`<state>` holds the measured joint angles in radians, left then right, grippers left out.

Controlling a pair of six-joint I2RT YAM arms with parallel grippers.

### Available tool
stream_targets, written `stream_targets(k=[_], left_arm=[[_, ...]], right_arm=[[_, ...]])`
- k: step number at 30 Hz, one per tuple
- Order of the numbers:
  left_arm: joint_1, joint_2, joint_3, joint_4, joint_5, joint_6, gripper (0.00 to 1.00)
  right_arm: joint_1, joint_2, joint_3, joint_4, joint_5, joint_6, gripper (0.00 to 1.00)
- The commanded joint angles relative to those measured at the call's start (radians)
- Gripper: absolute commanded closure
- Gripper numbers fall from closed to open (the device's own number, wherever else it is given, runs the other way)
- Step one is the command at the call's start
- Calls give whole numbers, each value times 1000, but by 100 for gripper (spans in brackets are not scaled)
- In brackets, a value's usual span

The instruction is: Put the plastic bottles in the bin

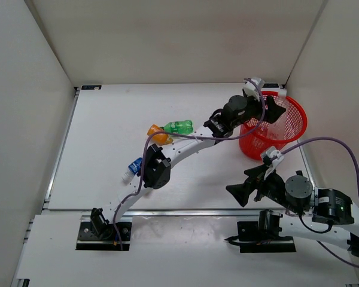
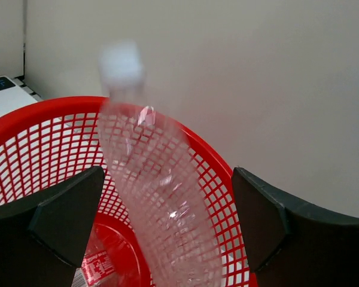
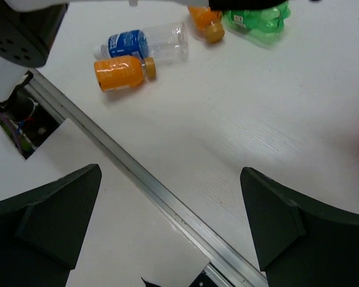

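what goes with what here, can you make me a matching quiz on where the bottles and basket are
1 long clear plastic bottle
2 round red plastic mesh basket
3 green plastic bottle

a standing at the table's far right corner
b lying mid-table
c between the spread left fingers, over the basket

Pairs: 1-c, 2-a, 3-b

Bright, even overhead light fills your cell: on the white table (image 1: 107, 149) the left arm (image 1: 185, 147) casts only a faint, soft shadow, with no hard glare. In your left wrist view the clear bottle (image 2: 158, 203) is smeared by motion blur, its cap (image 2: 121, 63) a pale haze, while the red mesh bin (image 2: 24, 137) reads sharp. Your right wrist view is crisp; the orange bottle (image 3: 119, 72) throws a thin shadow.
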<state>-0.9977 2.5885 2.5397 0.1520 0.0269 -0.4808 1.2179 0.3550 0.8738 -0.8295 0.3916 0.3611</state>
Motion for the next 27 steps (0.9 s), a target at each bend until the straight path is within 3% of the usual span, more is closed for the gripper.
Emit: stream_targets(k=[1,6,9,10,13,14,15,16,17,18,19,20,22,24,25,26,27], left_arm=[[13,-140,12,28,47,4,1],[-4,-345,-87,-121,48,122,1],[22,-483,-156,-343,41,130,1],[42,-563,-241,-423,15,131,1],[91,-772,-630,-503,-79,120,1],[115,-883,-792,-508,-100,108,1],[131,-980,-864,-532,-135,87,2],[175,-1077,-985,-580,-145,47,2],[229,-1129,-1116,-603,-134,21,1],[287,-1242,-1256,-608,-124,-29,1],[319,-1360,-1327,-609,-107,-69,2],[368,-1419,-1446,-633,-105,-93,2],[450,-1627,-1571,-720,-125,-154,1],[575,-1749,-1665,-829,-120,-160,1],[606,-1807,-1676,-859,-110,-156,1],[660,-1847,-1684,-914,-108,-141,2],[691,-1858,-1678,-968,-111,-139,2]], right_arm=[[156,-11,2,-72,223,137,1],[272,77,69,-149,378,167,1],[247,176,116,-129,403,81,0],[211,199,122,-81,388,21,1],[-13,278,131,70,235,-170,0],[-173,327,139,117,171,-209,1],[-374,355,143,153,12,-265,1],[-487,399,149,167,-211,-312,1],[-728,450,140,208,-457,-307,3],[-950,485,128,258,-608,-292,6],[-1048,508,119,294,-852,-234,11],[-1165,553,102,352,-999,-200,12],[-1105,613,146,388,-879,-206,11],[-785,711,219,377,-476,-334,8],[-658,745,273,374,-392,-384,3],[-612,818,340,365,-326,-442,2],[-589,899,388,330,-353,-456,2]])
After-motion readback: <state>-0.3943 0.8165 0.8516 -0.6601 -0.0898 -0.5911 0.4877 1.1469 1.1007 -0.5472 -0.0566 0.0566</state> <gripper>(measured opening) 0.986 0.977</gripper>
